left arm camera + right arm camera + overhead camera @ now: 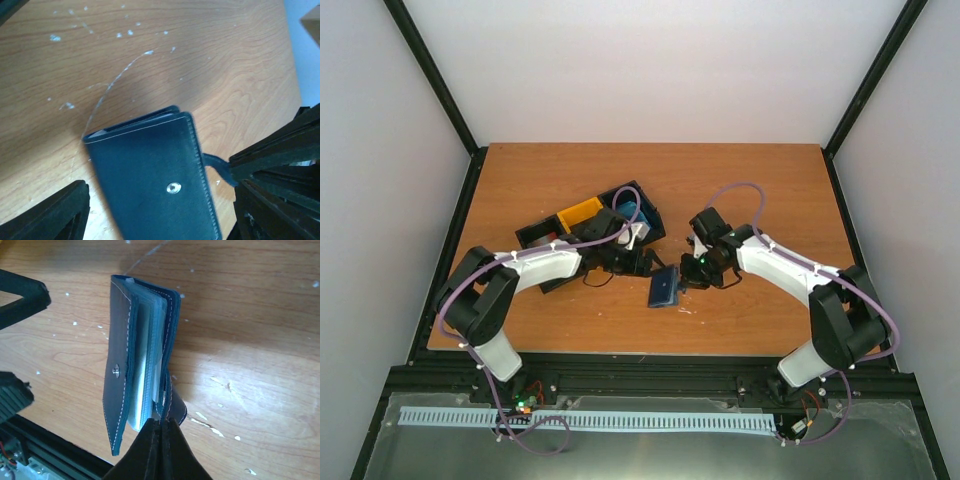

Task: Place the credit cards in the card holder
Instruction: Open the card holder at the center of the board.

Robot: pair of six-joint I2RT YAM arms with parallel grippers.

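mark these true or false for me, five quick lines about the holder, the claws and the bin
1. The right claw pinches the holder by its tab. True.
2. The left claw is shut on the holder. False: it stands open around it.
3. The holder's cover has a metal snap. True.
4. A red card lies on the table right beside the holder. False: no card shows there.
5. The bin stands at the table's right edge. False: it is left of centre, by the left arm.
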